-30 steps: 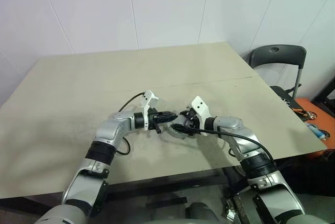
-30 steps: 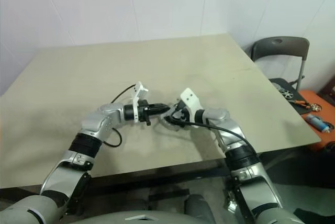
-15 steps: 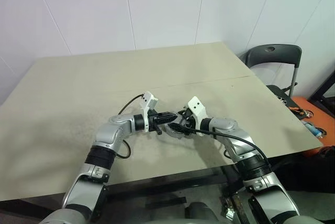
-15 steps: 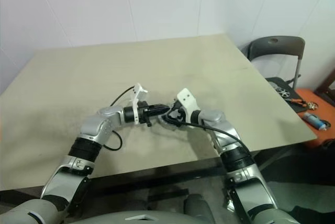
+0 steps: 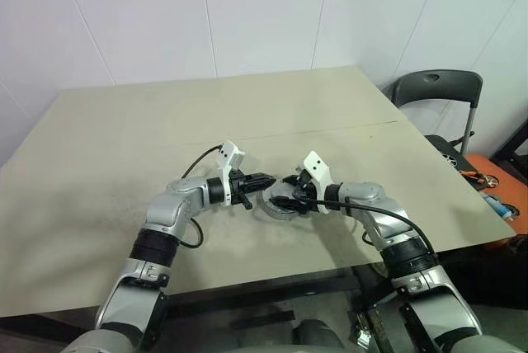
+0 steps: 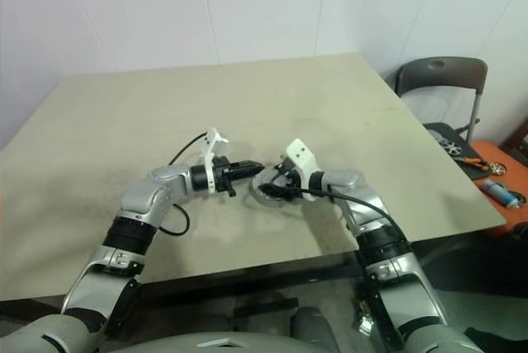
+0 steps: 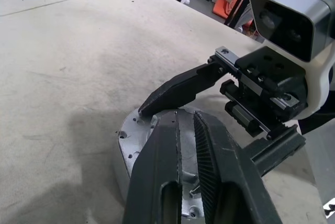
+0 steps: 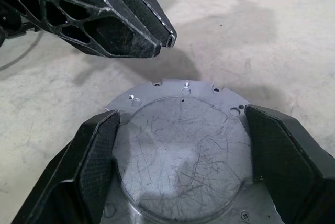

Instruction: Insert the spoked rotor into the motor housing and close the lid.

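Motor housing [image 7: 123, 150] sits on the table [image 5: 124, 138] between the two fingers of the right gripper [image 5: 290, 196]. The fingers are spread wide, one on each side of the round body, and seem to bear on its rim, so I read this as a steadying grasp. Covering the housing between those fingers is a scratched grey plate with small holes and a notched outline, which I take for the lid [image 8: 180, 140]. Whether the spoked rotor lies beneath it, I cannot tell.

Opposite the right gripper, the left gripper [image 7: 186, 115] is clenched, fingers pressed together with nothing between them. Its tip hangs just over the plate's rim, close to the right gripper's upper finger.

By the look of it, the closing step is in hand: the lid lies on top and wants seating. The next move likely calls for the closed left fingertip to press or nudge the plate flat while the right hand stops the housing sliding. The two grippers are nearly touching, so any push needs care.

Beyond both hands the tabletop is bare and wide. The table's near edge runs not far behind the wrists, and a chair [image 5: 433, 89] stands well off past the right arm.
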